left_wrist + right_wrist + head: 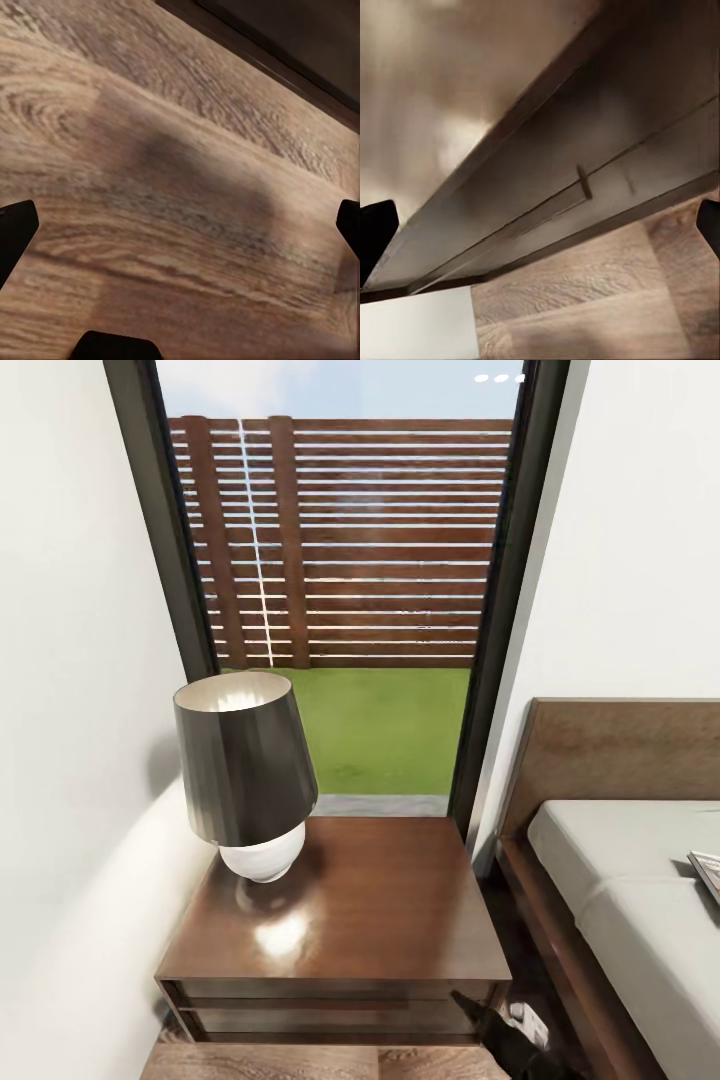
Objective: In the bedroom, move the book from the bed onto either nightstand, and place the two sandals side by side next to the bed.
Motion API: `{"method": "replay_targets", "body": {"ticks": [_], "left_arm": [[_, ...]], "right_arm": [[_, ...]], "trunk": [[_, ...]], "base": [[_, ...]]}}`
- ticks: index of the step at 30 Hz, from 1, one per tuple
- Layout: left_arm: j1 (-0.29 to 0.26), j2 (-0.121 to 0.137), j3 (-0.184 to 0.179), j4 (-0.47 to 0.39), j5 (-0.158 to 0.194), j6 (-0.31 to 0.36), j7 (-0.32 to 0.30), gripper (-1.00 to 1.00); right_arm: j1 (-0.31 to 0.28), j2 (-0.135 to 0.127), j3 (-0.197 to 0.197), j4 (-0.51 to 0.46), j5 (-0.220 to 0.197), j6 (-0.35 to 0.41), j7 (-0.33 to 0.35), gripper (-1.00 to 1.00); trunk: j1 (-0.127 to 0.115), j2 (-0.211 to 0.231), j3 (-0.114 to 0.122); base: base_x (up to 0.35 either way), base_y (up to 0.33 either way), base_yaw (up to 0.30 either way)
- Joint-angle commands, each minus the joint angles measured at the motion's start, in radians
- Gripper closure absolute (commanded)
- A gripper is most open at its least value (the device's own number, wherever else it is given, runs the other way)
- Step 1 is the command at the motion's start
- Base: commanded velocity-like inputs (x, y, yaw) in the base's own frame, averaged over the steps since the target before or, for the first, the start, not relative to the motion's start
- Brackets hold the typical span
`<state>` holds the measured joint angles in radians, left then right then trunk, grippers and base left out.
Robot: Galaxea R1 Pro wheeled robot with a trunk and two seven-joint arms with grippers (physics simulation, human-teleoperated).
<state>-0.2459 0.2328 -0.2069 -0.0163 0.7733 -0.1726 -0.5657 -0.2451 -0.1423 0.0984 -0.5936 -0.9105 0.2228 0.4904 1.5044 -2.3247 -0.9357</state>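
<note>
Left gripper (180, 225): fingers (15, 229) spread wide above the wood-plank floor (172, 187). Right gripper (540, 225): fingers (375, 232) likewise wide, the nightstand's drawer front just beyond them. Farther off, a lamp (245, 765) on the nightstand; book (708, 872) on the mattress; window (340, 560) behind.
</note>
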Motion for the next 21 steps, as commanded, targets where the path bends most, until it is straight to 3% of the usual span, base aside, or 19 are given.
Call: {"method": "replay_targets", "body": {"ticks": [1,7,13,21], "left_arm": [[-0.001,0.000,-0.009,0.001,0.006,0.000,-0.003,-1.00],[-0.001,-0.005,-0.010,-0.008,0.006,0.042,-0.005,-1.00],[-0.001,-0.007,-0.010,-0.035,0.006,0.092,-0.006,-1.00],[-0.001,-0.015,-0.010,-0.076,0.005,0.120,-0.005,-1.00]], "right_arm": [[0.000,0.002,0.004,-0.022,-0.010,0.009,0.000,-1.00],[0.000,0.029,0.007,-0.146,-0.008,0.048,-0.001,-1.00],[0.000,0.051,0.011,-0.285,-0.008,0.181,-0.012,-1.00],[-0.006,0.065,0.009,-0.486,-0.031,0.382,-0.138,-1.00]], "trunk": [[0.000,0.000,-0.001],[0.000,0.000,-0.001],[0.000,0.000,-0.001],[0.000,0.000,-0.001]], "base": [[0.000,0.000,0.000],[0.000,0.000,0.000],[0.000,0.000,0.000],[0.000,0.000,0.000]]}}
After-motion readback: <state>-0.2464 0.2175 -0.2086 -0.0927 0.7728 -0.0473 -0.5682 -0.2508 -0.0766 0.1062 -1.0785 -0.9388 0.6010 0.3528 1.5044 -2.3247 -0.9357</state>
